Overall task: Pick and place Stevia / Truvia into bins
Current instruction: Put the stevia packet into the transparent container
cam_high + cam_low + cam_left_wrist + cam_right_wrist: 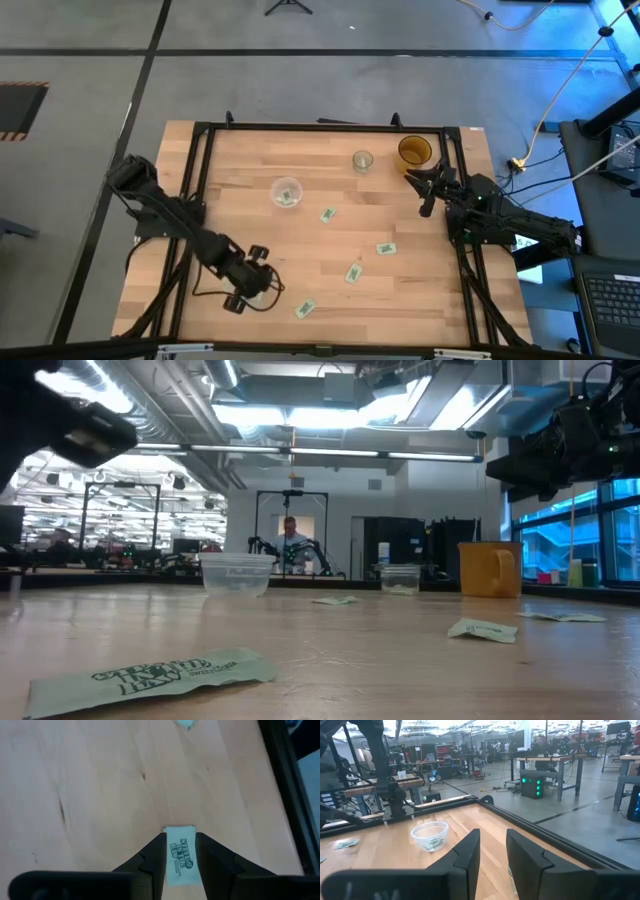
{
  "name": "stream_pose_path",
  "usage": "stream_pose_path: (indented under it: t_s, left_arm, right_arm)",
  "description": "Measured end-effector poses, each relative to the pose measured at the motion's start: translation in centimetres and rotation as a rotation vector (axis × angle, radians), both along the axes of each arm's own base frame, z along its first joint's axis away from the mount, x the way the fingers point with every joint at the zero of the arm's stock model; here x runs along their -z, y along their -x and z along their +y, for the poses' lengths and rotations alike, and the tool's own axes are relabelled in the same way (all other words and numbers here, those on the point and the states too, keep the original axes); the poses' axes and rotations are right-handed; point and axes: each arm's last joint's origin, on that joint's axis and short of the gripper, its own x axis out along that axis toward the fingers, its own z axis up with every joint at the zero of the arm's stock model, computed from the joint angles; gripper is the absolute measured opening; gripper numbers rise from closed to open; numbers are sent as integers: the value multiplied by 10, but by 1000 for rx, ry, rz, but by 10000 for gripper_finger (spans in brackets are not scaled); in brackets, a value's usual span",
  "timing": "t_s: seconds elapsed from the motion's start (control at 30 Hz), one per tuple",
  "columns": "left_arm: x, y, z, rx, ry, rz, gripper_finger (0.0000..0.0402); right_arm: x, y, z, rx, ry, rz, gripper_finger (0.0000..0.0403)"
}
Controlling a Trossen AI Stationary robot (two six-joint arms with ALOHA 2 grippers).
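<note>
Several pale green Stevia sachets lie flat on the wooden table: three mid-table (327,214) (386,248) (353,273) and one by the near edge (305,309) (150,678). One more lies inside the wide clear cup (287,192) (237,573) (429,835). My left gripper (252,288) (180,837) is over the table's near left part, part open above a sachet (179,857). My right gripper (430,190) (492,855) is open in the air at the far right, close to the yellow cup (414,150). My left gripper has one sachet below its two fingers (152,857), which line up with its long edges. The fingers point down from above. The sachet lies flat on the table, below the fingertips.
A small glass cup (362,160) (400,578) and the yellow cup (490,568) stand near the far edge. A black frame (200,130) runs around the table. Bare wood lies between the sachets. A person stands far back in the room (291,540).
</note>
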Motion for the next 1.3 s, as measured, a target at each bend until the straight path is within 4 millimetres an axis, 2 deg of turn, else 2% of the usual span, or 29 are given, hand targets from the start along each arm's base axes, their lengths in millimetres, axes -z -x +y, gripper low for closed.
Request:
stream_pose_path:
  t_s: [0.2,0.33,0.6,1.1,1.3]
  left_arm:
    - [8,-1,-4,-28,-10,30,129]
    - [17,-6,-7,-60,49,72,138]
    - [35,-11,-12,-76,27,100,138]
    - [57,-13,-17,-72,-20,151,138]
    - [60,-13,-17,-71,-31,159,118]
  right_arm:
    - [0,0,0,0,0,0,99]
    - [0,0,0,0,0,0,99]
    - [0,0,0,0,0,0,99]
    - [0,0,0,0,2,1,99]
    - [0,0,0,0,2,1,99]
